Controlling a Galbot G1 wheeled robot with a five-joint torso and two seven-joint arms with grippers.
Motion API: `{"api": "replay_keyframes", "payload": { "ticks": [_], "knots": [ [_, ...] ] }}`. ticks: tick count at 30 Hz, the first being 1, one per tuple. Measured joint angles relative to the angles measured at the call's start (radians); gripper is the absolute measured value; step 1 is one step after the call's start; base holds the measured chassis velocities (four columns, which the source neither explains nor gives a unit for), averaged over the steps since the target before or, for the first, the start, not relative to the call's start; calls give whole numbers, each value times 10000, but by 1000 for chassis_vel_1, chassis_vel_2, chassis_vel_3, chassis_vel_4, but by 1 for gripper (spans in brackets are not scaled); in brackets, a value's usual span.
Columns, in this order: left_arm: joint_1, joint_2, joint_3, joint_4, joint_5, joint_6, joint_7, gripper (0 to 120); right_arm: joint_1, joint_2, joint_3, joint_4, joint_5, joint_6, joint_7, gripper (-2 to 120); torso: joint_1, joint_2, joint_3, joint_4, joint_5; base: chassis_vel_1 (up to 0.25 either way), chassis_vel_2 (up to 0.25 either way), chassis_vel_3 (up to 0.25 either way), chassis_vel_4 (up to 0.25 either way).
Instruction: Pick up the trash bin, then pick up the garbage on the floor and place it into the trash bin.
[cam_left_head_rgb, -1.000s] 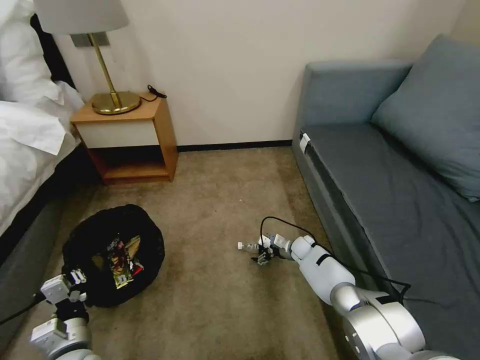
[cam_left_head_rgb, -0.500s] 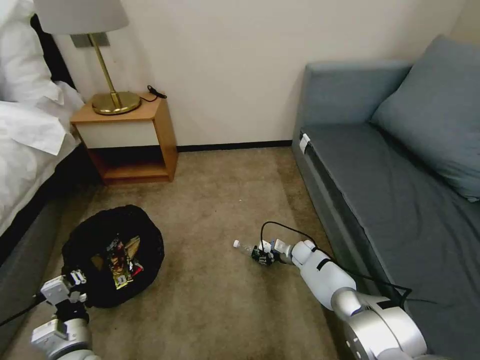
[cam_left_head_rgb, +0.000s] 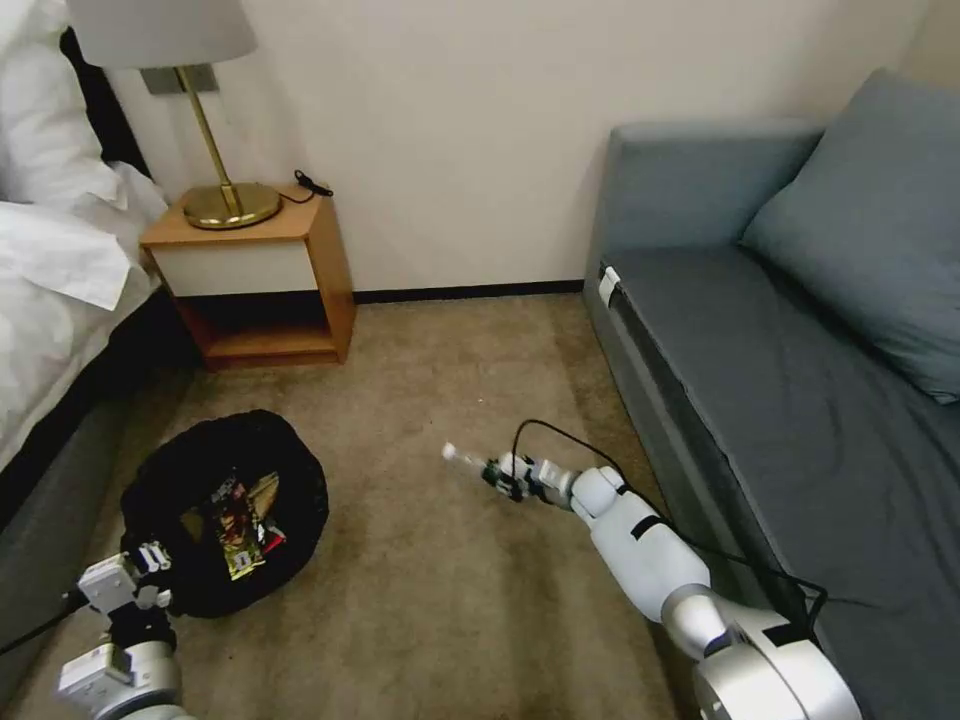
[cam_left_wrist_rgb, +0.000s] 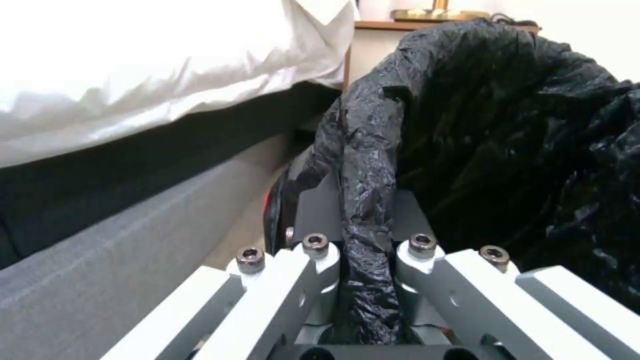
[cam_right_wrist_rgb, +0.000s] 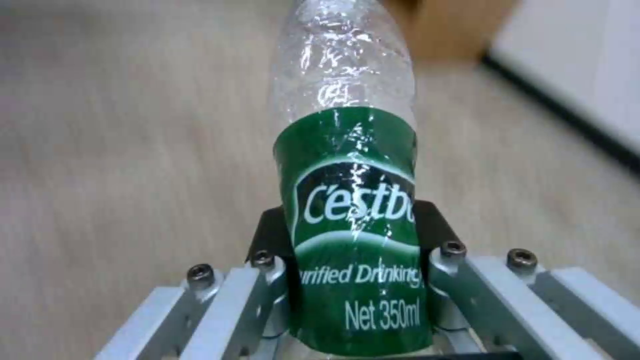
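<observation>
One sofa (cam_left_head_rgb: 800, 400), one bed (cam_left_head_rgb: 50, 300) and one nightstand (cam_left_head_rgb: 270, 270) are seen around the carpet (cam_left_head_rgb: 430, 600). One trash bin (cam_left_head_rgb: 170, 480) — rim clenched by the left gripper (cam_left_wrist_rgb: 363, 260) — holds wrappers (cam_left_head_rgb: 240, 520) beside the bed. One bottle (cam_right_wrist_rgb: 350, 200) is grasped by the right gripper (cam_right_wrist_rgb: 357, 280) above mid-carpet.
</observation>
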Motion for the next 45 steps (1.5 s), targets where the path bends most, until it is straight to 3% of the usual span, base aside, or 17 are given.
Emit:
{"api": "replay_keyframes", "payload": {
  "ticks": [1, 4, 6, 8, 9, 12, 16, 21, 40, 45],
  "knots": [
    [0, 0, 0, 0, 0, 0, 0, 6, 0, 0, 0, 0, 0, 0, 0, 27, 0, 0, 0, 0, 0, 0, 0, 0, 0],
    [28, -77, 15, -44, 69, 4, -1, 6, -341, -85, -1357, 1601, 1965, -304, 616, 27, 0, 0, -1, 1, -1, 0, 0, 0, 0],
    [29, -89, 17, -52, 78, 4, 0, 6, -404, -99, -1614, 1895, 2284, -413, 808, 27, 0, 0, 0, 1, -1, 0, 0, 0, 0],
    [36, -134, 28, -70, 117, 5, 1, 6, -622, -181, -2573, 3419, 3803, -1049, 1574, 27, -1, 0, -1, 2, 0, 0, 0, 0, 0],
    [36, -134, 28, -70, 117, 5, 1, 6, -622, -181, -2573, 3419, 3803, -1049, 1574, 27, -1, 0, -1, 2, 0, 0, 0, 0, 0],
    [33, -171, 36, -128, 163, 29, 1, 6, -855, -245, -3763, 5519, 5838, -1861, 2024, 27, -1, 0, -1, 3, -1, 0, 0, 0, 0],
    [18, -208, 40, -136, 176, 38, 1, 6, -1037, -176, -4394, 6463, 6650, -2072, 2268, 27, -1, 0, -1, 0, -1, 0, 0, 0, 0],
    [14, -266, 55, -186, 179, 65, 8, 6, -1340, 72, -4891, 6825, 6634, -2106, 2446, 27, 0, 0, -1, 1, -1, 0, 0, 0, 0],
    [97, -788, 165, -238, 886, -90, 46, 6, -1511, 994, -5279, 5074, 5365, -1424, 2802, 27, 0, 0, -1, 0, 0, 0, 0, 0, 0],
    [105, -790, 162, -245, 881, -90, 59, 6, -1446, 1066, -5440, 5021, 5337, -1424, 2822, 44, 0, 0, -1, 0, 0, 0, 0, 0, 0]
  ]
}}
